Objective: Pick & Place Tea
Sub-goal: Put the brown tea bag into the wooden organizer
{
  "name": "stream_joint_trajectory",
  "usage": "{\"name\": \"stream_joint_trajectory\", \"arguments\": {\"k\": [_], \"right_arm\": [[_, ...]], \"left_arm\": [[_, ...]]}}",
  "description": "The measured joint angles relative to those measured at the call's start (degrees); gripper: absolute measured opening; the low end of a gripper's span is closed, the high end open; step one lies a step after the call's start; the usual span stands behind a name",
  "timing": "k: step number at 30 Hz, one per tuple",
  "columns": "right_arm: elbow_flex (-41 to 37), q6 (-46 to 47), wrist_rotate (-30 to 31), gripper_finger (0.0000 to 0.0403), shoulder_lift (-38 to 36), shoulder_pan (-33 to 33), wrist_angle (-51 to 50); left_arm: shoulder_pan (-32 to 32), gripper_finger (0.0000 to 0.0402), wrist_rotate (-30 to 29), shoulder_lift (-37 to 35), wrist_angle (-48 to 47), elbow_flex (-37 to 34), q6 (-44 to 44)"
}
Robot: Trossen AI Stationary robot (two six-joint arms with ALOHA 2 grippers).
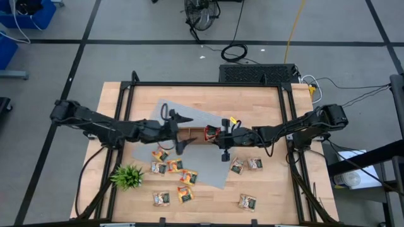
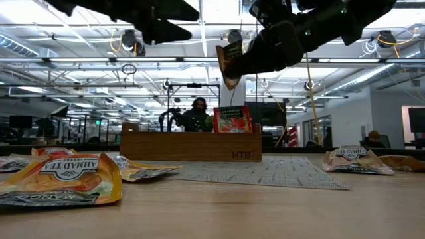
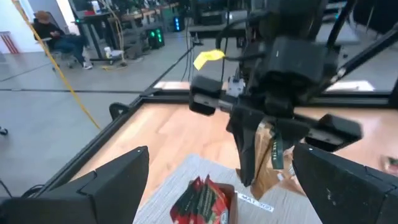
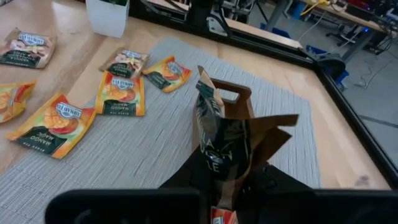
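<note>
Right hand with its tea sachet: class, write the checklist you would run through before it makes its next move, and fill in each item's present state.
1. Grip: the right hand is shut on a tea sachet, which hangs from it. Ok.
2. Position: the sachet is above the wooden tray and well clear of its wall. Ok.
3. Compartment below the sachet: cannot tell.
4. Room in the tray: red sachets already stand in it, and the left and middle are empty. Ok.
5. Left hand: open, raised by the tray's left end, close to the right hand. Probably ok, but watch it.
</note>
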Motion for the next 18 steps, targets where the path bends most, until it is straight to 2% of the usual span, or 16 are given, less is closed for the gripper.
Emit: {"name": "stream_joint_trajectory", "arguments": {"k": [7, 13, 18], "right_arm": [[0.00, 0.07, -0.02, 0.0021, -0.02, 0.00, 0.57], [0.00, 0.10, -0.02, 0.0021, -0.02, 0.00, 0.77], [0.00, 0.09, -0.04, 0.0021, -0.02, 0.00, 1.02]], "left_arm": [[0.48, 0.0390, 2.36, 9.01, -5.96, 8.15, 1.08], [-0.78, 0.0390, 3.56, 12.97, -16.40, 15.02, 2.02], [-1.66, 0.0390, 3.58, 16.15, -19.47, 17.53, 4.77]]}}
